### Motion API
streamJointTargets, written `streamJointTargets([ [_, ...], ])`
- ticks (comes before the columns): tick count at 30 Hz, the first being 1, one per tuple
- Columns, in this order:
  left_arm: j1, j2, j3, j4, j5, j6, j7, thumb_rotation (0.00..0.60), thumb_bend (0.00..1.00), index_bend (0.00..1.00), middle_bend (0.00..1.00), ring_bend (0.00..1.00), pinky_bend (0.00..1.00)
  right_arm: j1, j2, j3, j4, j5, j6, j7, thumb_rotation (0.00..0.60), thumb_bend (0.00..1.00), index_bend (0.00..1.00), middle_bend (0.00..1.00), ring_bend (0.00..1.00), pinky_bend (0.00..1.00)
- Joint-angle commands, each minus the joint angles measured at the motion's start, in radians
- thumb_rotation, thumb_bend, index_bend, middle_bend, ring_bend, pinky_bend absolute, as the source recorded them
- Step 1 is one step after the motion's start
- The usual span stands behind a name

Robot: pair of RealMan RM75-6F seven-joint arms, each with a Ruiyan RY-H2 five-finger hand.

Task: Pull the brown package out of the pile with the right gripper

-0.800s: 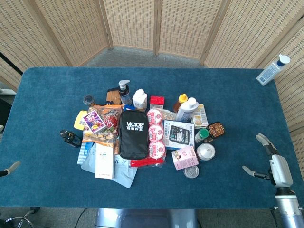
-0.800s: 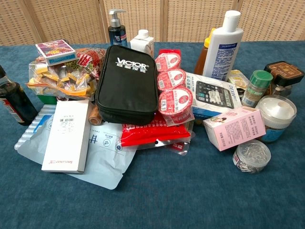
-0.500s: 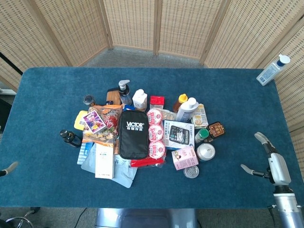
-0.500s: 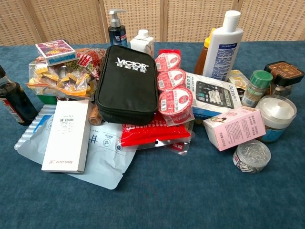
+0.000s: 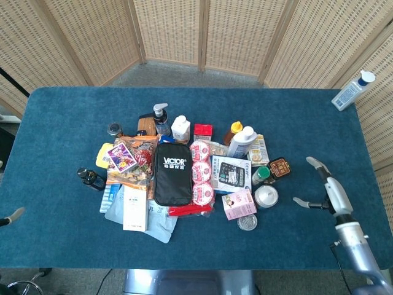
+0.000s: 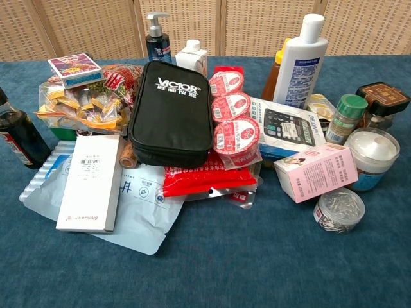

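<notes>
The brown package (image 5: 146,125) is seen at the pile's right edge, close to the right hand (image 5: 324,192) (fingers released, nothing held). A short reach leftward to the pile is judged needed; the left hand (image 5: 12,217) is barely seen, state untellable.

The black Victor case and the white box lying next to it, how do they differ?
The black Victor case is soft, zippered and bulky; the white box is stiff, flat and slimmer. The case carries bold white lettering, the box only small dark print. The case lies mid-pile, the box on a pale blue pouch at its edge. Both lie flat, lengthwise.
</notes>
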Motion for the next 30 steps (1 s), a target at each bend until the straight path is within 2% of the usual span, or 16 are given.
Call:
streamJointTargets([
  [1,-0.003,-0.003,-0.001,0.001,-0.005,-0.005,0.008,0.6,0.0,0.0,0.0,0.0,0.0,0.04,-0.028,0.017,0.036,0.023,-0.046,0.026,0.6,0.0,0.0,0.0,0.0,0.0],
  [7,-0.006,-0.007,-0.004,0.003,-0.017,-0.011,0.017,0.6,0.0,0.0,0.0,0.0,0.0,0.085,-0.065,0.045,0.097,0.068,-0.115,0.082,0.6,0.0,0.0,0.0,0.0,0.0],
  [15,-0.012,-0.012,-0.008,0.004,-0.033,-0.021,0.032,0.6,0.0,0.0,0.0,0.0,0.0,0.109,-0.102,0.038,0.131,0.063,-0.133,0.109,0.6,0.0,0.0,0.0,0.0,0.0],
  [30,-0.015,-0.016,-0.009,0.004,-0.038,-0.027,0.04,0.6,0.0,0.0,0.0,0.0,0.0,0.142,-0.14,0.047,0.078,0.079,-0.142,0.054,0.6,0.0,0.0,0.0,0.0,0.0],
])
